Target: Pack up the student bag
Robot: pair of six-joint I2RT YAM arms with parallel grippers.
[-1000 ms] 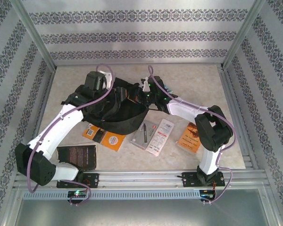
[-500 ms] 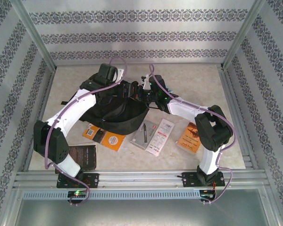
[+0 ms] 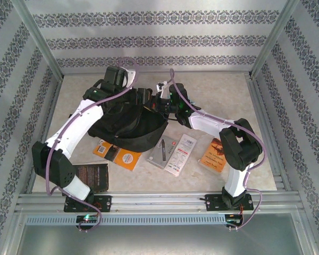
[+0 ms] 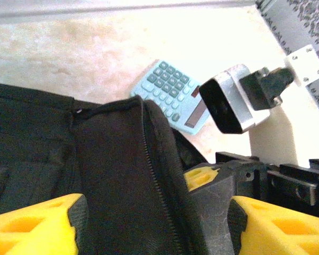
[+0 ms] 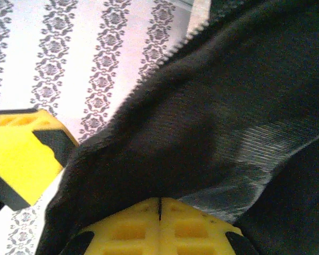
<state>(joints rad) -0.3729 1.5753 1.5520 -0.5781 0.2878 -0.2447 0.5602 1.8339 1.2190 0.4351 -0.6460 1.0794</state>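
Note:
The black student bag point(image 3: 128, 123) lies mid-table with its zippered mouth pulled open. My right gripper point(image 3: 162, 104) is at the bag's right rear rim; in the right wrist view its yellow fingers point(image 5: 159, 223) are pressed together, shut on the black fabric point(image 5: 202, 106). My left gripper point(image 3: 136, 98) hangs over the rear rim just to its left. In the left wrist view its fingers point(image 4: 32, 228) stand wide apart, open, straddling the zipper edge point(image 4: 149, 154), with the right gripper's finger point(image 4: 212, 207) between them. A light blue calculator point(image 4: 175, 95) lies on the table behind the bag.
In front of the bag lie an orange book point(image 3: 120, 155), a black book point(image 3: 89, 176), a pen pack point(image 3: 161, 152), a white packet point(image 3: 181, 154) and another orange book point(image 3: 215, 154). Patterned walls and metal rails enclose the table.
The left arm shifted its wrist slightly over the rear rim, beside the right gripper. The right arm lifted the fabric slightly.

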